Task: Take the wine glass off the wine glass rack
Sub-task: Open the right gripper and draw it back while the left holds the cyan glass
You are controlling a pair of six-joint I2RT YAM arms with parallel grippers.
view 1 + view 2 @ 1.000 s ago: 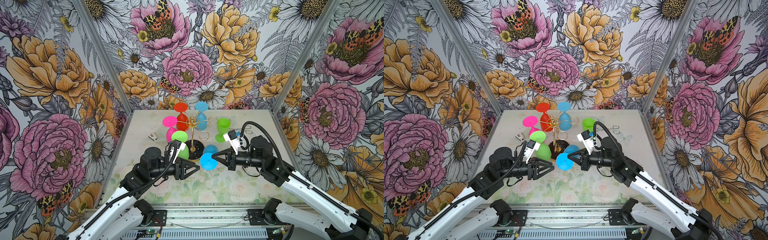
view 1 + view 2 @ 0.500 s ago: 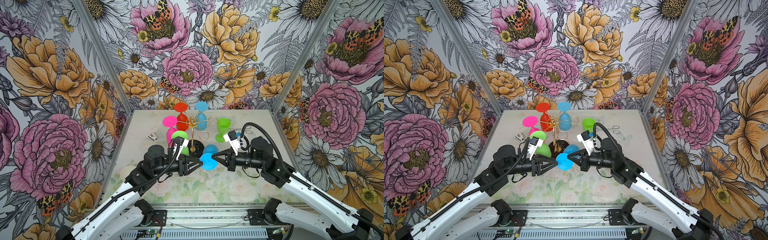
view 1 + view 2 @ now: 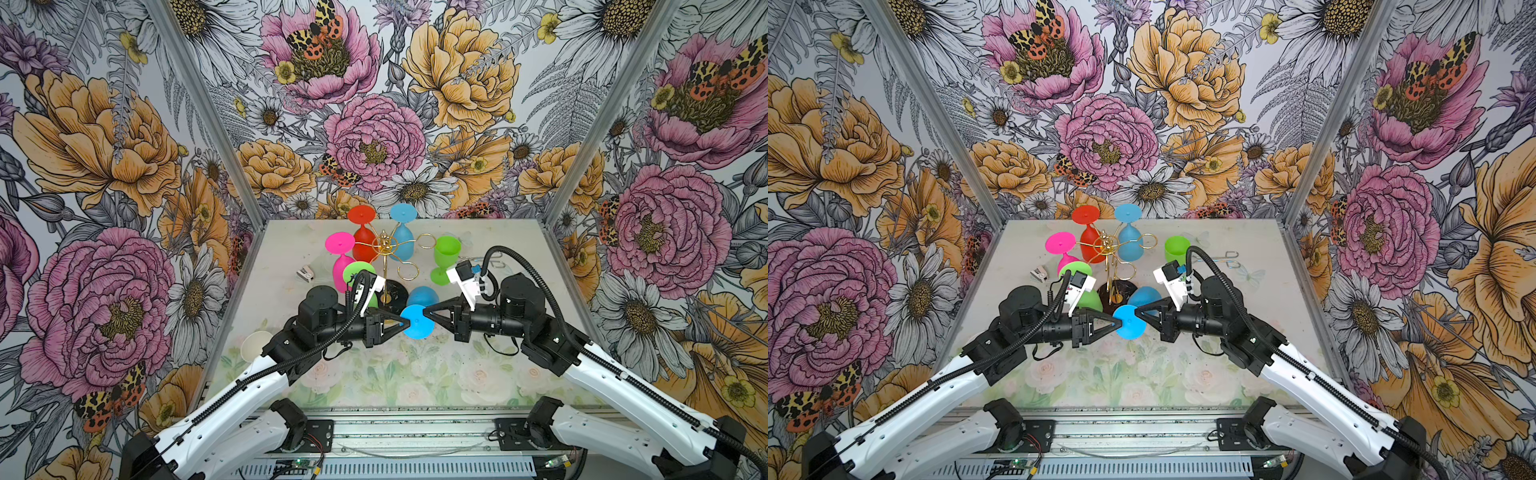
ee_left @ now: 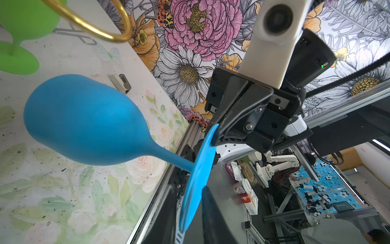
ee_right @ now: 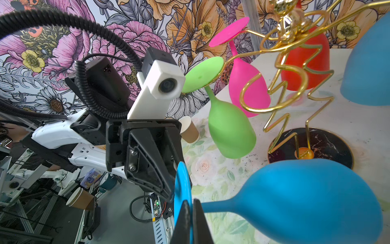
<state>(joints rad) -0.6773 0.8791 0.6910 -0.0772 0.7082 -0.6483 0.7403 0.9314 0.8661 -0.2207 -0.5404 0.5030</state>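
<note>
My right jaws are clamped on the round foot of the blue wine glass (image 3: 420, 309), biting the disc's rim at its 3 o'clock edge. The right wrist view shows the disc squeezed between them. My left jaws stand narrow around the same foot at its 9 o'clock edge. In the left wrist view the disc runs between them, but I cannot tell whether they pinch it.

The glass is off the wine glass rack (image 3: 383, 245) and lies tipped on its side above the desk (image 3: 415, 374). Its bowl points to 12 o'clock and its foot to 6 o'clock. The bowl sits just beside the rack's black base, at about 4 o'clock from it.

Four glasses hang upside down on the rack's gold loops: a red glass (image 3: 362, 245) at 11 o'clock from the pole, a second blue glass (image 3: 403, 246) at 1 o'clock, a pink glass (image 3: 338, 259) at 9 o'clock and a green glass (image 3: 356, 270) at 7 o'clock. An upright green glass (image 3: 446, 255) stands on the desk at 3 o'clock from the rack, apart from it. A paper cup (image 3: 254, 347) lies near the desk's 8 o'clock edge.
</note>
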